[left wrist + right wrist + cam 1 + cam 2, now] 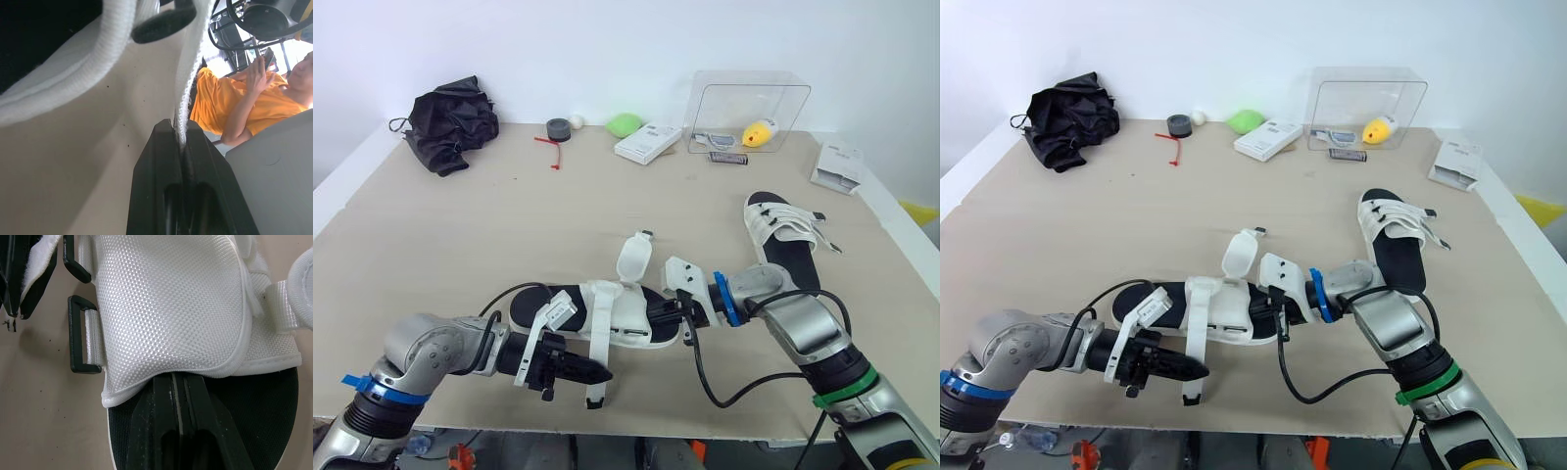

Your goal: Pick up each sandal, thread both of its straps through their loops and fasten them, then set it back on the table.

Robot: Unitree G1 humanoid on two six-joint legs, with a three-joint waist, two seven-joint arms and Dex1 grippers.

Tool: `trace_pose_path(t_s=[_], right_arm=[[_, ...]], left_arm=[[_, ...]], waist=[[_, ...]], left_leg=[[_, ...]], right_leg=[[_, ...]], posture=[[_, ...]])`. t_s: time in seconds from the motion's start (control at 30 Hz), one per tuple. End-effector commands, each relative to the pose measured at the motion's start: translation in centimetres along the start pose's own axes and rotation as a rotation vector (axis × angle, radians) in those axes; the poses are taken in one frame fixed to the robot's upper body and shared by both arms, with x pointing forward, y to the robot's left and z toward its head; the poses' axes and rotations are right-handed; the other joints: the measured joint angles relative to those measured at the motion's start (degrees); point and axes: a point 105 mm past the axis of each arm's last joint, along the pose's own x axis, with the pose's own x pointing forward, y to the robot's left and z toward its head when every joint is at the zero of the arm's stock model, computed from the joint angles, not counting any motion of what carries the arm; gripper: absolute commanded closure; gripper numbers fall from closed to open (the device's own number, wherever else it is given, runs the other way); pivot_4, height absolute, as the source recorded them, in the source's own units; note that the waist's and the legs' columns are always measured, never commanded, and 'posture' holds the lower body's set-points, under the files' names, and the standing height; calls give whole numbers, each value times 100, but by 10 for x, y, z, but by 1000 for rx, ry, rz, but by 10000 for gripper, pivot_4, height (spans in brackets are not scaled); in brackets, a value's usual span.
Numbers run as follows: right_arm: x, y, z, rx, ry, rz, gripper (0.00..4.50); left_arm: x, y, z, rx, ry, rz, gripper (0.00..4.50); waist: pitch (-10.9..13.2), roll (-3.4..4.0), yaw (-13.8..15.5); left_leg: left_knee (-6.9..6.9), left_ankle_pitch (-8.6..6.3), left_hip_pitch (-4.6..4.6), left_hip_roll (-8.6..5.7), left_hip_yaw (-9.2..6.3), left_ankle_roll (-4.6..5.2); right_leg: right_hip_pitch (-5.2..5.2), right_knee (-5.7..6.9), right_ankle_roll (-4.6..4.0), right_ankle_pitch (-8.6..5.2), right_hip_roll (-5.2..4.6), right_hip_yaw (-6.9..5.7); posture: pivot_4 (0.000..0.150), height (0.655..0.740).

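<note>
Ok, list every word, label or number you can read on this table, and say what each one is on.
No text here is legible.
white box at the far side: dark print on top, too small to read.
white packet at the far right: faint marks, too small to read.
grey device inside the clear case: any label is blurred.

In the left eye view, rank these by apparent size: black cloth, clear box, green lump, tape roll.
Largest: clear box and black cloth, too alike to rank.
Then: green lump.
Smallest: tape roll, only slightly smaller.
</note>
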Motion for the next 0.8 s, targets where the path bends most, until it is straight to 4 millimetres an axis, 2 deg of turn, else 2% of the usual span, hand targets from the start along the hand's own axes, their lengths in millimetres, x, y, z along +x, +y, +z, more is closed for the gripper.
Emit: trace_pose_path(t_s=[0.03,0.2,0.27,0.33,0.43,0.6,0.8], right_arm=[[10,15,-28,101,81,74,45000],[10,15,-28,100,81,78,45000],[11,14,-27,98,79,79,45000],[12,14,-27,96,79,79,45000],[13,14,-26,95,75,79,45000],[13,14,-26,95,74,75,45000],[13,16,-26,99,75,71,45000]], left_arm=[[-12,-4,28,7,-92,-29,44763],[-32,-16,78,-36,-187,-123,44763],[-40,-21,106,-57,-238,-179,44763],[-42,-21,119,-82,-266,-197,44763],[-42,-19,125,-117,-271,-205,44763],[-33,0,107,-155,-163,-103,44763],[-22,5,103,-108,-117,-90,44763]], waist=[[0,0,3],[6,-10,8],[5,-8,1],[7,-16,1],[4,-11,-40],[5,-11,-48],[5,-11,-45]], left_leg=[[0,0,0,0,0,0],[8,7,-3,-1,-20,-9],[7,8,-4,-3,-19,-9],[5,7,-3,-10,-20,-9],[3,2,-7,-10,-22,-12],[0,-8,-9,-9,-29,-29],[0,-2,-9,-9,-27,-39]], right_leg=[[0,0,0,0,0,-1],[6,0,6,1,5,-26],[7,-2,11,1,5,-24],[9,-1,13,-1,2,-25],[7,-4,8,2,1,-21],[3,-4,-25,18,6,-25],[3,-4,-27,18,5,-26]], posture=[[1500,7400],[1500,7400],[1500,7400],[1500,7400],[1500,7400],[1500,7400],[1500,7400]])
